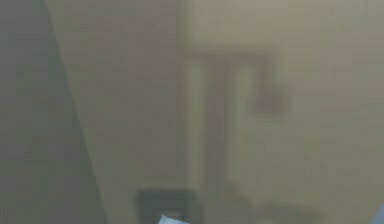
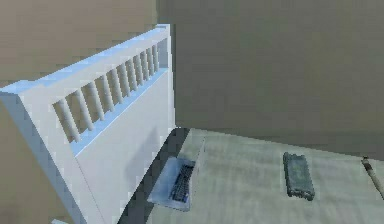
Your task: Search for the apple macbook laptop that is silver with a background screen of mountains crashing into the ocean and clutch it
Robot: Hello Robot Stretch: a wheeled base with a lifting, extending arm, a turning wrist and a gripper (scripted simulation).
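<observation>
Gripper status: cannot tell.

Laptop (image 2: 172, 188) located low in the arm side view, left of centre. Reads as a pale silver slab with a dark keyboard patch, lying flat. Positioned at the left border of a grey-green padded surface (image 2: 250, 190), at the foot of a white slatted headboard (image 2: 110, 125). Touching the headboard or just beside it: cannot tell. Screen picture too small to make out.

Further right on the same surface, well apart from the laptop, lies a dark grey oblong object (image 2: 297, 175), lengthwise up the picture. Beyond that, a small dark shape (image 2: 377, 176) cut off by the right edge; identity unclear.

Headboard rising from lower left toward top centre, upright, with a row of vertical slats under its top rail. Behind and right of it, a plain brown wall (image 2: 280, 70).

Forward view: beige wall (image 1: 110, 90), with a darker grey-green zone (image 1: 30, 140) down the left side. At the bottom edge, a low dark shape (image 1: 160, 203) with a pale corner (image 1: 175, 218) beneath it — neither identifiable.
</observation>
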